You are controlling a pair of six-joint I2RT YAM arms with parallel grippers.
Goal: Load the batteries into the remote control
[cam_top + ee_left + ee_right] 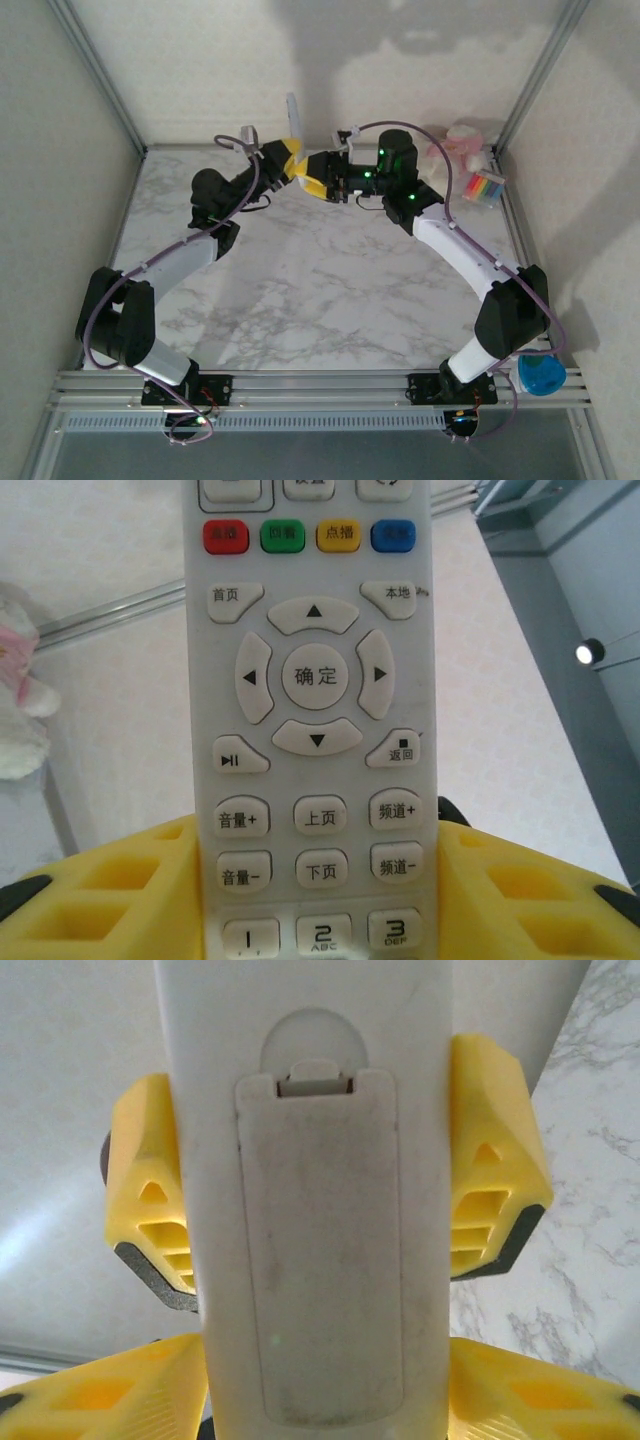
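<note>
Left gripper (318, 872) has its yellow fingers (150, 1195) laid flat against both long sides of the remote control (315, 675), which reads as a closed grip on it near the number-key end. It holds the remote in the air above the far edge of the table (300, 290), roughly midway between the two far corners. The button face is turned to the left wrist camera and the back to the right one. Right gripper (325, 1405) meets it from the other side, its own fingers standing either side of the same end of the remote, just below the left ones. Whether they press on the casing or merely flank it cannot be told. On the back, the battery cover (320, 1260) sits shut and flush, its latch (315, 1078) seated under the thumb recess, and nothing tells whether cells lie beneath it. A multicoloured striped pack (486, 187) rests near the far right corner, well apart from both grippers. By this showing a handover looks to be well under way, though whether the right gripper is yet opening to leave the remote to the left one stays unclear.
</note>
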